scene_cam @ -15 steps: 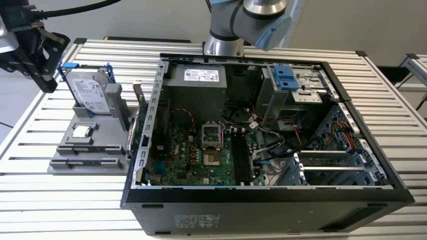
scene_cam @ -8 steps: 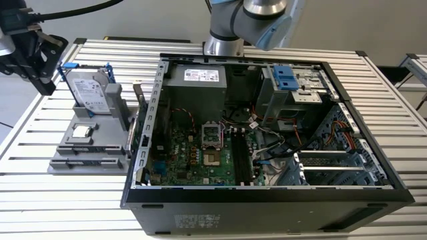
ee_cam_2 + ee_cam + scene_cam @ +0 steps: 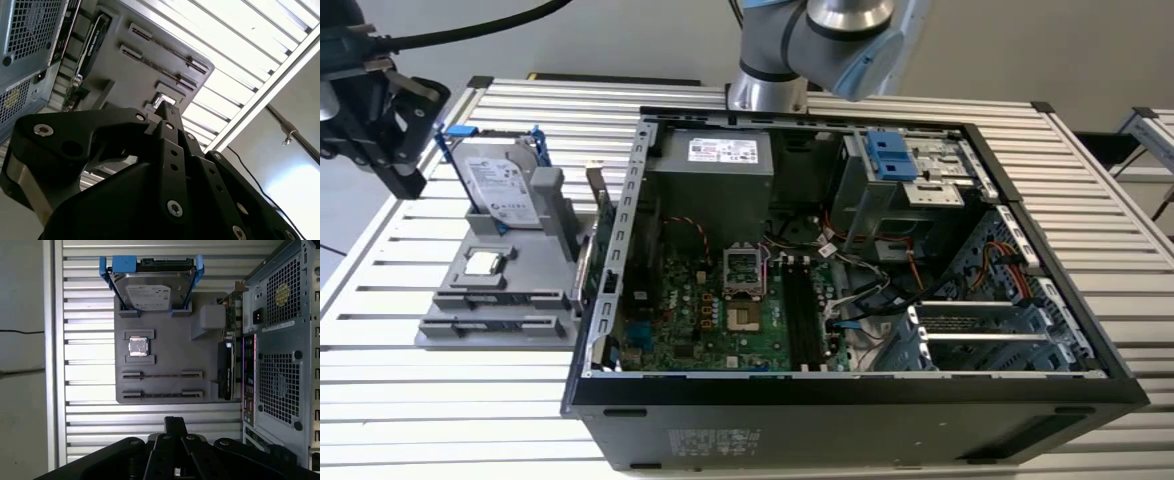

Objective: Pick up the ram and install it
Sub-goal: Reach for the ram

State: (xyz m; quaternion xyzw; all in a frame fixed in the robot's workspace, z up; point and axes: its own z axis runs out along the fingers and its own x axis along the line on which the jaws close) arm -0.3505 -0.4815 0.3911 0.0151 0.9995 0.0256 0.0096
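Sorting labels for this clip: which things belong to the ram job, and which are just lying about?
Job: gripper; ram, likely the thin strip in the holder slot; computer case.
Lying about: hard drive; processor chip.

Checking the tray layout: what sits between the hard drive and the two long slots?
A small square silver chip sits between the hard drive and the slots on the gray tray, seen in the first wrist view.
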